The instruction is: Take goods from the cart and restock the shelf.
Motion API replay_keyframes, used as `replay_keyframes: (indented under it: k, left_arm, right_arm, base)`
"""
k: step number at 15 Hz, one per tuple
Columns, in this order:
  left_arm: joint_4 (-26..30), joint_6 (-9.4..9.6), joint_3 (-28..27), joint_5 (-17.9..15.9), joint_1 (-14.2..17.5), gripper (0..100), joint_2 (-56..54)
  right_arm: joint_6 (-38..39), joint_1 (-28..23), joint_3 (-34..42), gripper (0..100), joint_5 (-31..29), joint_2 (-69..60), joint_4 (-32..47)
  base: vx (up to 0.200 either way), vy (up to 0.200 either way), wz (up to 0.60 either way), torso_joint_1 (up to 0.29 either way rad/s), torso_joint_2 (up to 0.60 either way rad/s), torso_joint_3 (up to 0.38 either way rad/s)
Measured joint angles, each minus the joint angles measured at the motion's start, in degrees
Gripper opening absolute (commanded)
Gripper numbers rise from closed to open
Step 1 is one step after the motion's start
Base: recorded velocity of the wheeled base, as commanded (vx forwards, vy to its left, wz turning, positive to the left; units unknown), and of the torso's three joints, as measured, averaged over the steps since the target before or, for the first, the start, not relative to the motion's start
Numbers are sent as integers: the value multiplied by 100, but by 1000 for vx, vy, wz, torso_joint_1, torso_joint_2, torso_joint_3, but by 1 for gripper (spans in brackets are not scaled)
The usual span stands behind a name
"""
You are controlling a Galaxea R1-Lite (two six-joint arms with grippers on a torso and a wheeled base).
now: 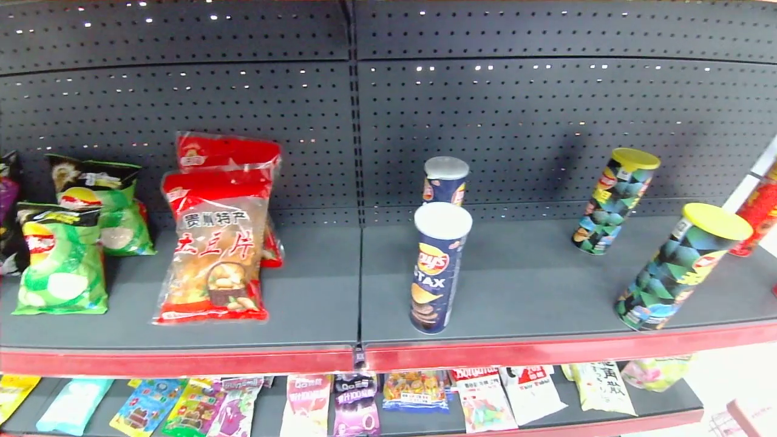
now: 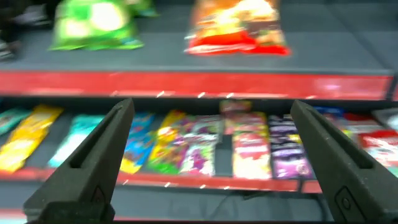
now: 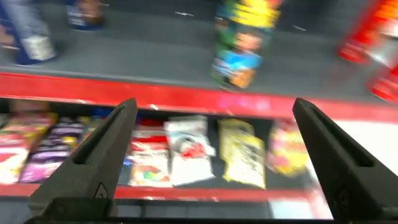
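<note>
The grey shelf board (image 1: pixel 315 303) with a red front edge holds green chip bags (image 1: pixel 61 261), red-topped clear bags (image 1: pixel 215 255), two blue cans (image 1: pixel 438 267) one behind the other, and two tilted yellow-lidded cans (image 1: pixel 680 267). My left gripper (image 2: pixel 211 155) is open and holds nothing. It faces the red shelf edge (image 2: pixel 199 84) below a green bag (image 2: pixel 93 25) and a red bag (image 2: pixel 236 28). My right gripper (image 3: pixel 214 155) is open and holds nothing, in front of the shelf edge (image 3: pixel 186 96) below a yellow-lidded can (image 3: pixel 242 43).
A lower shelf carries a row of several small colourful packets (image 1: pixel 358 400), which also lie beyond both grippers (image 2: pixel 199 146) (image 3: pixel 180 149). A red can (image 1: pixel 756 218) stands at the far right of the upper board. Bare board lies between the red bags and the blue cans.
</note>
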Motion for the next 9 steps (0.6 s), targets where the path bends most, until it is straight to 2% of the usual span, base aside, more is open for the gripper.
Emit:
replay_keyframes:
  k: [7, 9]
  left_arm:
    - [5, -2, 0, 0, 2, 100, 0]
    - [5, 0, 0, 2, -2, 100, 0]
  right_arm:
    - [6, 0, 13, 100, 129, 0, -18]
    - [22, 0, -12, 100, 321, 12, -2]
  base:
    - [0, 0, 0, 0, 0, 0]
    - [0, 0, 0, 0, 0, 0]
